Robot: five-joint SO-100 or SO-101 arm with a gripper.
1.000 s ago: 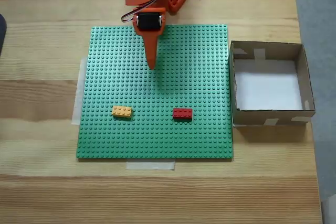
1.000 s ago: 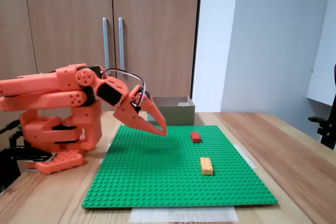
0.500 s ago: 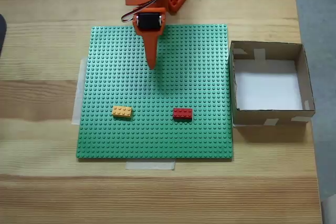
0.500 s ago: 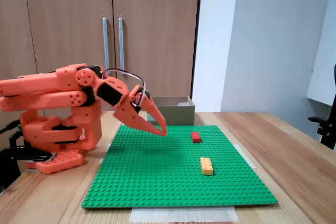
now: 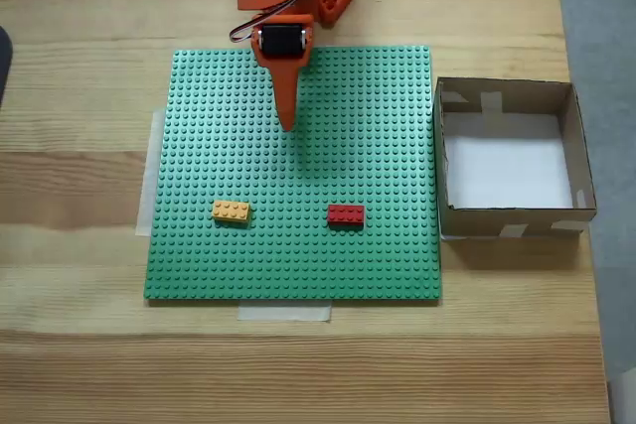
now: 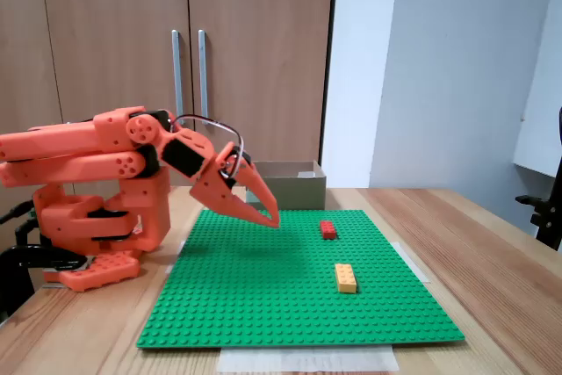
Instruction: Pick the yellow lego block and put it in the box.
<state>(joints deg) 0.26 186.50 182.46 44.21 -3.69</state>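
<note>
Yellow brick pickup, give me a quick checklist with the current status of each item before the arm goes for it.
1. Yellow brick in the open on the green baseplate: ok.
2. Red brick apart from the yellow one, so no mix-up in the grasp: ok.
3. Pincer empty, hanging above the baseplate: ok.
4. Pincer open enough to take the brick: not ok, its fingers look shut in the side fixed view.
5. Path from pincer to yellow brick free of other things: ok.
6. Box beside the baseplate, open on top, white floor bare: ok.
</note>
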